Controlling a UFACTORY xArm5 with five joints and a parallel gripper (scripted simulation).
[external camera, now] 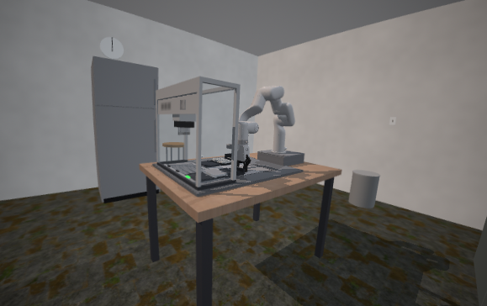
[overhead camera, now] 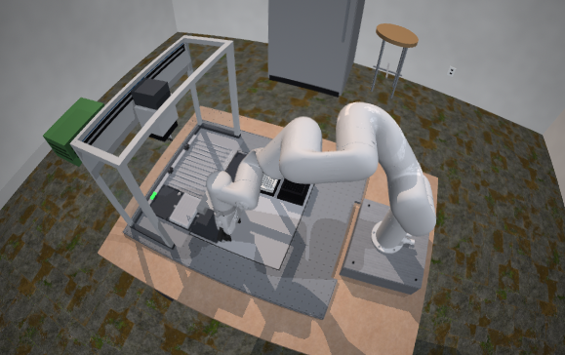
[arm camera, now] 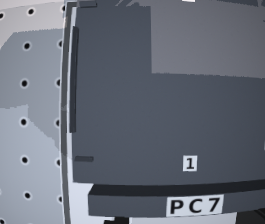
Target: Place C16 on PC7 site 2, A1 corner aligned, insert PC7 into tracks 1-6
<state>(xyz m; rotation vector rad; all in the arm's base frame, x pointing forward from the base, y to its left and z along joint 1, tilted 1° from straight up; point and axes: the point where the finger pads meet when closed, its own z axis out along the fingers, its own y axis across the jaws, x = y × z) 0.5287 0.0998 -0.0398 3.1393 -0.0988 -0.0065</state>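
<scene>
The carrier PC7 point(overhead camera: 203, 230) point(arm camera: 113, 115) lies lengthwise at the near-side end of the rails point(overhead camera: 200, 163), its handle towards the arm. The lamp point(overhead camera: 153, 196) point(external camera: 187, 176) behind it glows green. A pale plate, apparently C16 point(overhead camera: 184, 213), lies on the carrier's middle site; its seating and labels are too small to judge. Site 1 is bare in the wrist view, and site 3 looks bare. My gripper point(overhead camera: 225, 238) point(external camera: 246, 165) point(arm camera: 184, 222) is open and empty, low behind the handle, fingertips at the wrist view's bottom edge. C15 point(overhead camera: 268, 183) and a black block, apparently C51 point(overhead camera: 294, 192), stand in their nests.
The instrument's pale frame point(overhead camera: 129, 195) point(external camera: 198, 139) rises around the rails, with a post close to the carrier's side. A dark pipetting head point(overhead camera: 151, 94) point(external camera: 184, 124) hangs inside it. The pale apron point(overhead camera: 265, 246) extends towards the arm's base. The arm partly hides the nest row.
</scene>
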